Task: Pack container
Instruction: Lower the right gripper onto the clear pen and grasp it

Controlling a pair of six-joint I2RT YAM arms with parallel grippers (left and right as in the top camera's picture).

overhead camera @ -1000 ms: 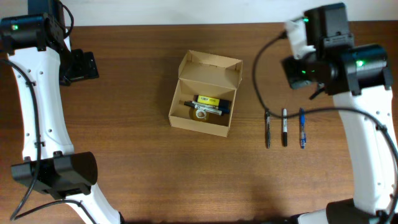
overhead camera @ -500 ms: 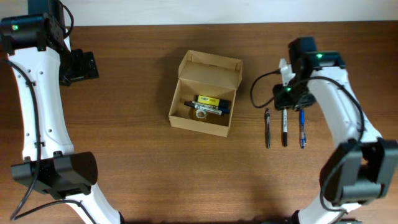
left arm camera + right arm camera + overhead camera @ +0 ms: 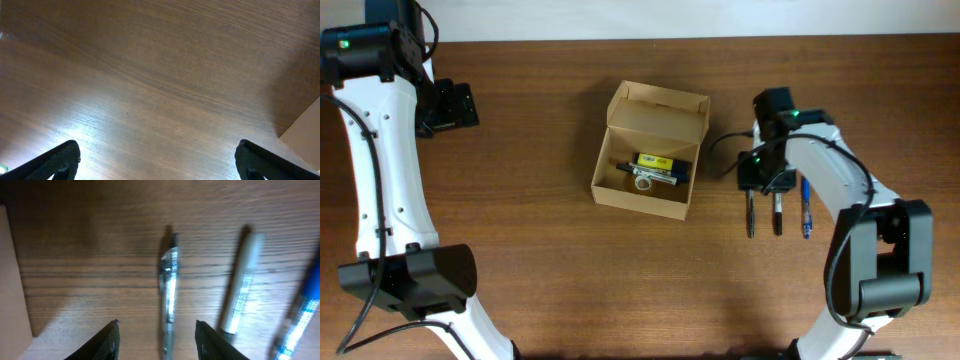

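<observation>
The left gripper, at 10 o'clock from the container, hangs over bare surface, spread wide and holding nothing. The container sits mid-surface with its flap lid raised at 12 o'clock. A yellow item and a dark marker lie inside. At its 3 o'clock lie a dark pen, a white-barrelled pen and a blue pen, side by side. The right gripper is spread, straddling the dark pen; contact cannot be told.
</observation>
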